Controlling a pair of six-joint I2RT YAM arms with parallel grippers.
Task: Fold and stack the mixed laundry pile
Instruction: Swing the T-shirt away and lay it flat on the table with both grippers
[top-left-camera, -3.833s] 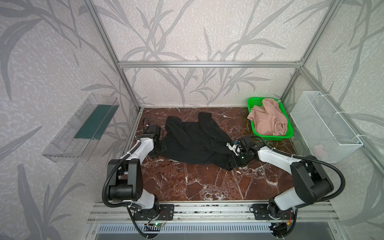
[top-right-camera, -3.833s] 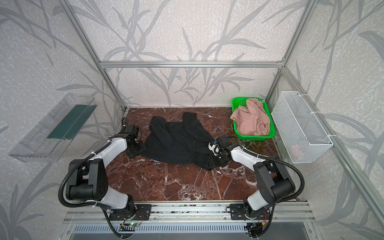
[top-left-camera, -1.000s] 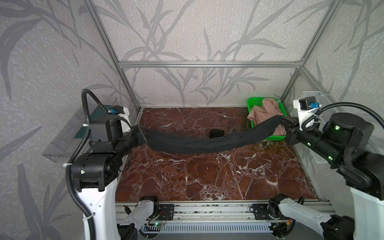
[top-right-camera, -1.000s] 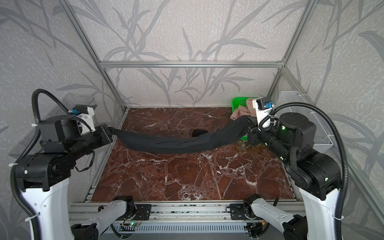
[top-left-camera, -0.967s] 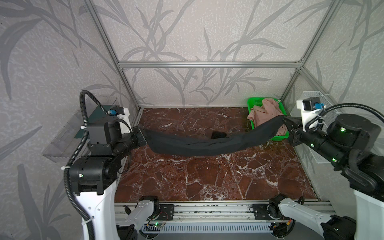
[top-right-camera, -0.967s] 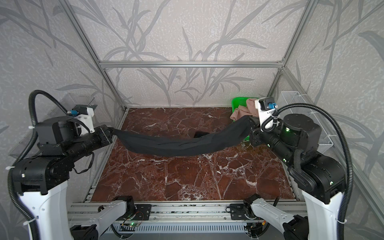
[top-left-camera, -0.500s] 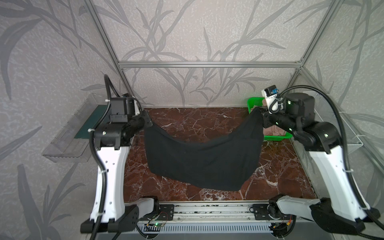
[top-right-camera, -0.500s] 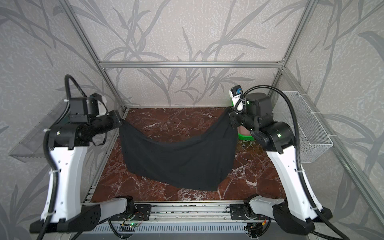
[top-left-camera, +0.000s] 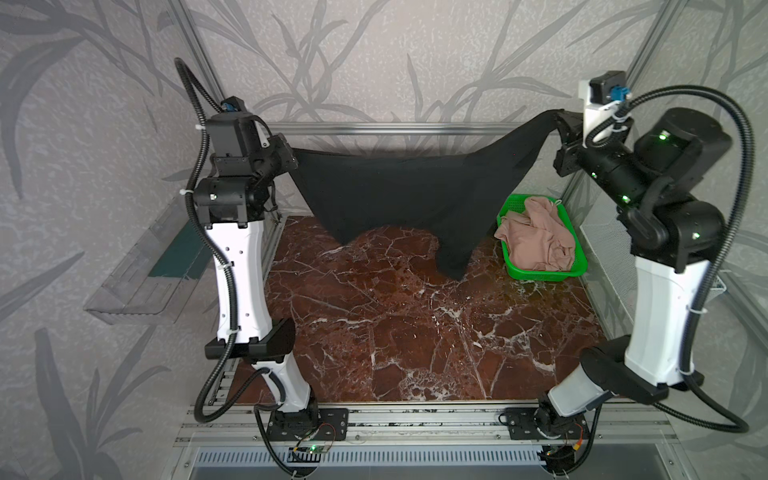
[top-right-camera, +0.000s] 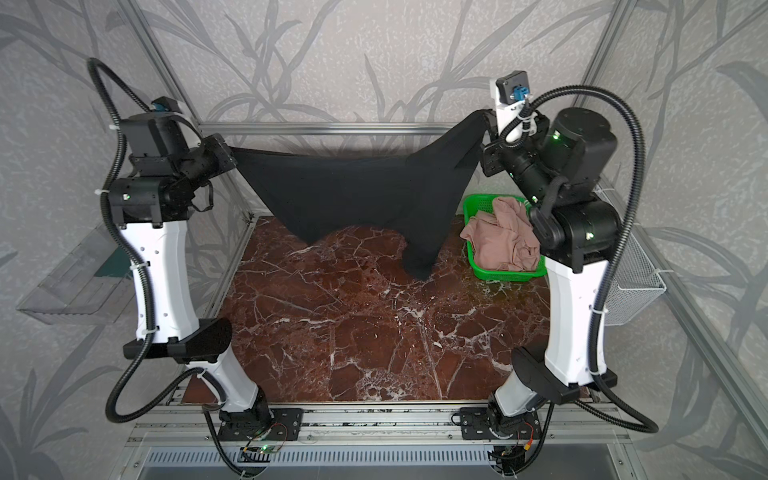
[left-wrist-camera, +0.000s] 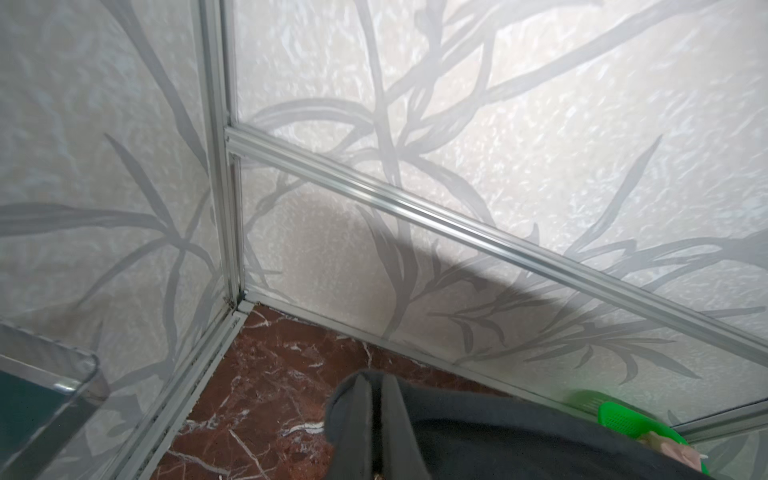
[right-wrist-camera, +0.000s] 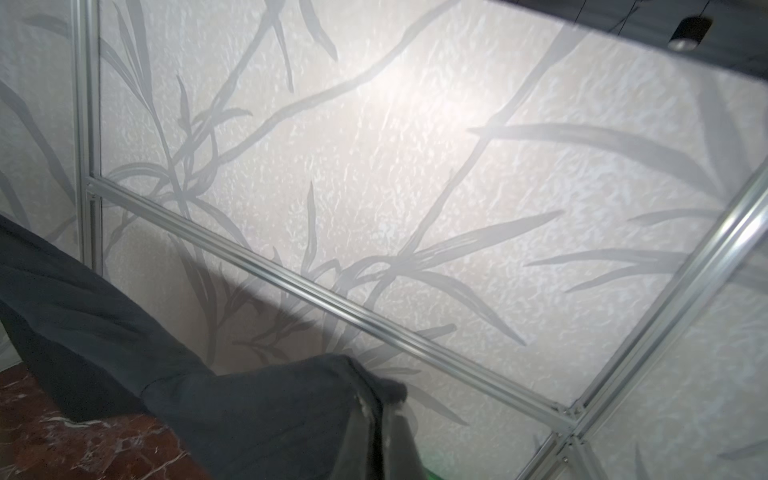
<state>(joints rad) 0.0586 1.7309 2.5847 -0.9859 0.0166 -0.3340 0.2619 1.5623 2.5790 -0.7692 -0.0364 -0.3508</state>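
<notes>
Here, the left pincer (top-left-camera: 292, 161) and right pincer (top-left-camera: 560, 124) are each clenched on an edge of the black T-shirt (top-left-camera: 407, 195). It is held spread above the surface (top-left-camera: 395, 332), presumably so it can be laid flat for folding.

black T-shirt (top-left-camera: 395, 187): 1 | pink garment (top-left-camera: 536, 237): 1 | green basket (top-left-camera: 540, 275): 1 | wire basket (top-right-camera: 636, 284): 1 | arms (top-left-camera: 241, 270) (top-left-camera: 665, 316): 2

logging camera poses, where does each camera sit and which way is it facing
Both top views: high in front, looking down at the red-brown marble table; both arms show, left gripper and right gripper holding the black soft T-shirt.
Left wrist: raised, facing the back-left corner; its shut gripper pinches cloth.
Right wrist: raised, facing the back wall; its shut gripper pinches cloth.
Shared: all four show T-shirt and table.
</notes>
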